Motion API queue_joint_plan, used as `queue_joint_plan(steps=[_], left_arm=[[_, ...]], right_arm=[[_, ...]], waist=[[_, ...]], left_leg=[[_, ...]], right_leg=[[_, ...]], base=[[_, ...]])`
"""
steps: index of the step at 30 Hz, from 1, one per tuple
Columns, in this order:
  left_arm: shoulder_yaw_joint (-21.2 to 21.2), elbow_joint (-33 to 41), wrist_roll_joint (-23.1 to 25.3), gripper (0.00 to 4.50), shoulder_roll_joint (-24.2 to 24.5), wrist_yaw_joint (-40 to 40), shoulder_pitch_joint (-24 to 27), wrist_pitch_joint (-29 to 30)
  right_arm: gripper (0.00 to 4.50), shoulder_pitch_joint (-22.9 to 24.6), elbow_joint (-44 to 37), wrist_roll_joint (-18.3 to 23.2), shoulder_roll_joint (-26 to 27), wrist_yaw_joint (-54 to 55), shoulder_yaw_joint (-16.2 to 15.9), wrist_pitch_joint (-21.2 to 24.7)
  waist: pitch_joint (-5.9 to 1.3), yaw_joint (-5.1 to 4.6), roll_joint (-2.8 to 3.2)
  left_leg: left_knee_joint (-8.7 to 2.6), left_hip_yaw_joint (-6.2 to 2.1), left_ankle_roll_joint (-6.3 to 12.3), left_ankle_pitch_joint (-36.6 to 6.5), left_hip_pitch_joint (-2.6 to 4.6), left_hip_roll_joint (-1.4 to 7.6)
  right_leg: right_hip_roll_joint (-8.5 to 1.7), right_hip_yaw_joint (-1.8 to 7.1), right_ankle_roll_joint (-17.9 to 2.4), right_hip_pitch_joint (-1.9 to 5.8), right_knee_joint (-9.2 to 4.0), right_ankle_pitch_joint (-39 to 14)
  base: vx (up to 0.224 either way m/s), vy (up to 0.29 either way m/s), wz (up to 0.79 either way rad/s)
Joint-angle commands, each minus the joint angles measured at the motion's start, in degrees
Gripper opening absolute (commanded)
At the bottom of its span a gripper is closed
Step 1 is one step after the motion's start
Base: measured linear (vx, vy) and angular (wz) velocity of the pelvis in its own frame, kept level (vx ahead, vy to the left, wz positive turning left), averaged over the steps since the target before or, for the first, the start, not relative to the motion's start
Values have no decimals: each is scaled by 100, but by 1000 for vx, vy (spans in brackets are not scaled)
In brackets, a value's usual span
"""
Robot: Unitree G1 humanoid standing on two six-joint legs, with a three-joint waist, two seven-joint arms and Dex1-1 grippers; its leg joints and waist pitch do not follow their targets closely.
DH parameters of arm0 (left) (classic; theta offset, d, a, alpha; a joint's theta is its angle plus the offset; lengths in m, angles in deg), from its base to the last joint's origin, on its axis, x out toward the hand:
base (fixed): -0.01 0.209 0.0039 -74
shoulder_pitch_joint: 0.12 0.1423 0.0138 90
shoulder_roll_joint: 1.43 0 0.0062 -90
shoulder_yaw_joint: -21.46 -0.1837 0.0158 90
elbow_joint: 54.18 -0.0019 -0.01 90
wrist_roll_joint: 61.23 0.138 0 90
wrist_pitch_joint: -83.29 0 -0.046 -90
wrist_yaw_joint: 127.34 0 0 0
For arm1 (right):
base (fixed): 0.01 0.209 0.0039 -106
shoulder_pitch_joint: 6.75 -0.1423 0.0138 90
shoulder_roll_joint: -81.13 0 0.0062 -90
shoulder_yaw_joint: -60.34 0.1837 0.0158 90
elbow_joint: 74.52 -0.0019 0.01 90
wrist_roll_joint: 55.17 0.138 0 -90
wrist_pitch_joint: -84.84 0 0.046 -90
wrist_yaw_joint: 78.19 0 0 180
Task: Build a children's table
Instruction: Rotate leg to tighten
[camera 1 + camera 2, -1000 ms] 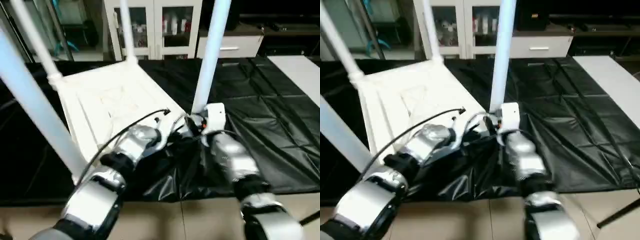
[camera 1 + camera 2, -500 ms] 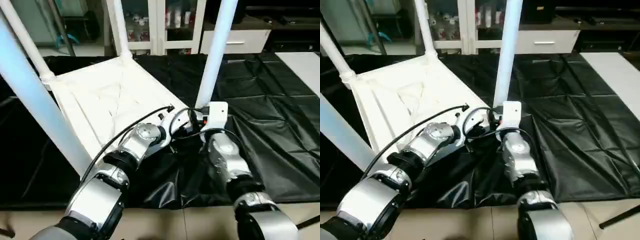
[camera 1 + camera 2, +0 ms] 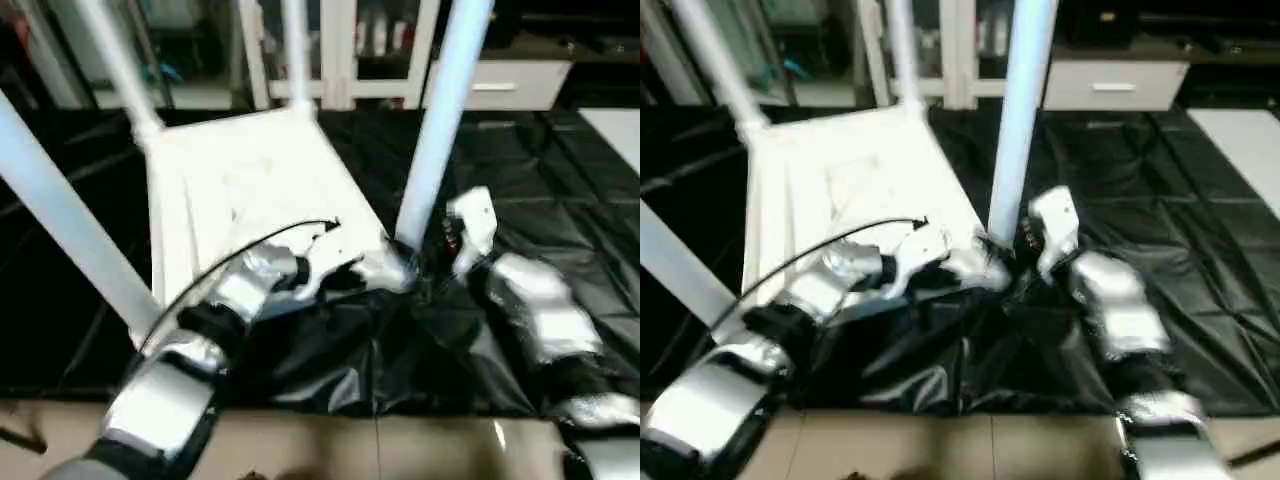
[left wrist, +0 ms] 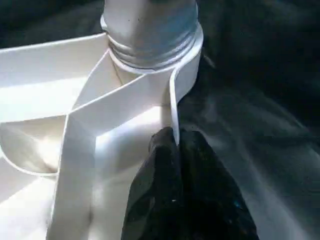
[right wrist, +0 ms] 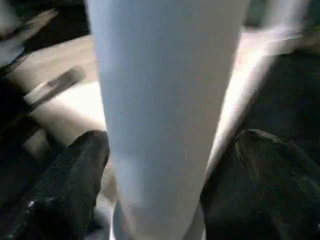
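Observation:
The white children's table lies upside down on the black-draped worktable, its ribbed top (image 3: 250,180) facing up with four legs standing in the corner sockets. My left gripper (image 4: 175,165) is shut on the thin rim wall just beside the near-right corner socket (image 4: 150,50). The near-right leg (image 3: 440,110) rises from that socket. My right gripper (image 5: 170,145) is open around the base of this leg (image 5: 165,100), one black finger (image 5: 65,190) close against it, the other finger (image 5: 280,170) standing off. In the eye views, both forearms meet at that corner (image 3: 400,262).
The near-left leg (image 3: 60,220) slants across the left of the eye view; two far legs (image 3: 115,60) (image 3: 295,50) stand behind. Black cloth (image 3: 560,170) spreads to the right, bunched at the front edge (image 3: 380,370). A white board (image 3: 1240,130) lies far right. White cabinets (image 3: 500,85) stand behind.
The head camera has shifted and blurred. My right forearm has swung out to the right. My left gripper stays on the rim at the corner.

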Motion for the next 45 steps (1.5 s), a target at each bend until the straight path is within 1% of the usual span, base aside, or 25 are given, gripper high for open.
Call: queue_joint_plan(steps=[1, 2, 3, 4, 6, 7, 8, 10, 13, 16, 17, 18, 20, 21, 23, 25, 26, 28, 29, 33, 34, 36, 41, 44, 45], left_arm=[[-543, 24, 213, 0, 84, -766, 258, 110], [-592, 136, 197, 0, 141, -949, 292, 151], [-630, 205, 185, 0, 178, -1088, 315, 179], [-636, 216, 185, 0, 184, -1113, 319, 182], [-754, 399, 213, 0, 278, -1493, 378, 266], [-760, 417, 224, 0, 279, -1497, 384, 254], [-761, 419, 233, 0, 273, -1485, 385, 248], [-823, 487, 254, 0, 280, -1545, 411, 278], [-869, 570, 278, 0, 300, -1612, 431, 318], [-864, 564, 308, 0, 281, -1540, 420, 324], [-862, 530, 359, 0, 258, -1433, 396, 332], [-856, 516, 371, 0, 247, -1395, 387, 342], [-845, 507, 381, 0, 239, -1364, 378, 356], [-852, 513, 380, 0, 243, -1353, 375, 367], [-857, 543, 368, 0, 259, -1350, 373, 395], [-857, 559, 364, 0, 266, -1350, 375, 409], [-848, 558, 377, 0, 264, -1329, 371, 425], [-844, 554, 386, 0, 261, -1318, 369, 429], [-834, 553, 389, 0, 258, -1302, 367, 436], [-823, 558, 386, 0, 259, -1272, 371, 447], [-821, 557, 386, 0, 263, -1266, 371, 446], [-816, 549, 387, 0, 266, -1247, 374, 447], [-814, 513, 394, 0, 285, -1240, 391, 451], [-787, 421, 420, 0, 247, -1089, 370, 472], [-759, 388, 420, 0, 223, -1004, 355, 491]], right_arm=[[443, 46, -239, 128, -163, -623, -171, 236], [443, 92, -346, 140, -315, -966, -304, 397], [443, 126, -432, 124, -409, -1152, -411, 486], [443, 130, -442, 123, -421, -1171, -422, 496], [443, 162, -549, 58, -522, -1329, -535, 506], [443, 157, -554, 63, -518, -1348, -541, 510], [443, 153, -554, 59, -515, -1361, -549, 505], [443, 143, -593, 12, -498, -1459, -617, 536], [443, 150, -670, -54, -509, -1571, -706, 573], [443, 148, -696, -108, -550, -1649, -784, 599], [427, 151, -690, -181, -601, -1732, -889, 569], [427, 145, -670, -206, -603, -1731, -908, 539], [413, 126, -626, -221, -583, -1727, -907, 510], [392, 102, -578, -234, -557, -1720, -898, 494], [387, 63, -507, -285, -539, -1758, -926, 488], [367, 49, -474, -332, -539, -1764, -950, 458], [348, 24, -413, -379, -536, -1762, -982, 420], [334, 16, -395, -384, -532, -1757, -985, 411], [323, -13, -368, -404, -529, -1760, -1002, 396], [298, -83, -237, -541, -545, -1764, -1080, 245], [289, -98, -201, -564, -533, -1751, -1076, 205], [273, -130, -144, -568, -501, -1743, -1041, 180], [266, -94, -175, -554, -479, -1797, -1046, 194], [265, -52, -66, -523, -356, -1583, -953, 169], [265, -41, -19, -511, -283, -1431, -896, 182]], waist=[[-345, 28, -87], [-342, 61, -75], [-335, 95, -64], [-332, 124, -71], [-331, 145, -29], [-332, 143, -42], [-325, 136, -20], [-340, 134, -18], [-357, 128, -2], [-366, 125, -16], [-366, 129, -21], [-365, 134, -38], [-356, 138, -28], [-357, 142, -52], [-356, 143, -37], [-355, 145, -53], [-359, 147, -89], [-361, 149, -73], [-364, 148, -93], [-362, 151, -82], [-363, 146, -100], [-357, 139, -105], [-358, 126, -59], [-365, 119, -60], [-347, 112, -57]], left_leg=[[-326, 64, 723, -1108, 77, 87], [-335, 72, 683, -1185, 106, 103], [-349, 61, 639, -1263, 106, 108], [-353, 72, 595, -1330, 125, 112], [-374, 66, 498, -1394, 132, 121], [-376, 69, 473, -1399, 132, 123], [-384, 73, 413, -1464, 132, 115], [-377, 70, 350, -1492, 131, 105], [-365, 61, 360, -1372, 119, 98], [-346, 65, 438, -1223, 109, 87], [-344, 65, 452, -1203, 110, 88], [-346, 67, 459, -1225, 108, 90], [-355, 64, 439, -1287, 107, 92], [-360, 63, 430, -1319, 106, 96], [-363, 60, 417, -1342, 108, 99], [-361, 62, 419, -1336, 105, 97], [-356, 62, 437, -1260, 101, 94], [-350, 64, 454, -1222, 100, 93], [-343, 66, 477, -1173, 100, 92], [-337, 69, 515, -1130, 96, 89], [-335, 71, 517, -1136, 96, 91], [-343, 70, 506, -1198, 99, 92], [-347, 64, 481, -1245, 103, 91], [-338, 67, 488, -1212, 98, 83], [-360, 65, 465, -1317, 99, 88]], right_leg=[[-86, 91, -1751, 329, -223, -149], [-87, 97, -1755, 304, -234, -258], [-82, 96, -1721, 314, -232, -359], [-90, 105, -1683, 294, -243, -442], [-99, 109, -1653, 296, -246, -540], [-103, 111, -1643, 292, -248, -532], [-99, 113, -1637, 289, -258, -547], [-101, 111, -1637, 305, -245, -460], [-100, 103, -1626, 319, -228, -328], [-97, 97, -1635, 327, -218, -192], [-94, 94, -1631, 323, -219, -222], [-99, 94, -1622, 325, -227, -277], [-104, 98, -1601, 321, -236, -419], [-110, 100, -1589, 324, -240, -495], [-109, 103, -1577, 314, -243, -553], [-108, 102, -1574, 313, -243, -573], [-111, 101, -1575, 318, -236, -546], [-111, 102, -1580, 314, -235, -541], [-109, 102, -1579, 315, -229, -503], [-113, 100, -1582, 310, -229, -515], [-113, 100, -1579, 310, -230, -533], [-111, 103, -1562, 311, -239, -639], [-102, 102, -1549, 309, -241, -630], [-99, 100, -1573, 312, -231, -526], [-100, 96, -1562, 309, -251, -658]], base=[[0, 0, 0], [0, 0, 0], [0, 0, 0], [0, 0, 0], [0, 0, 0], [0, 0, 0], [0, 0, 0], [0, 0, 0], [0, 0, 0], [0, 0, 0], [0, 0, 0], [0, 0, 0], [0, 0, 0], [0, 0, 0], [0, 0, 0], [0, 0, 0], [0, 0, 0], [0, 0, 0], [0, 0, 0], [0, 0, 0], [0, 0, 0], [0, 0, 0], [0, 0, 0], [0, 0, 0], [0, 0, 0]])
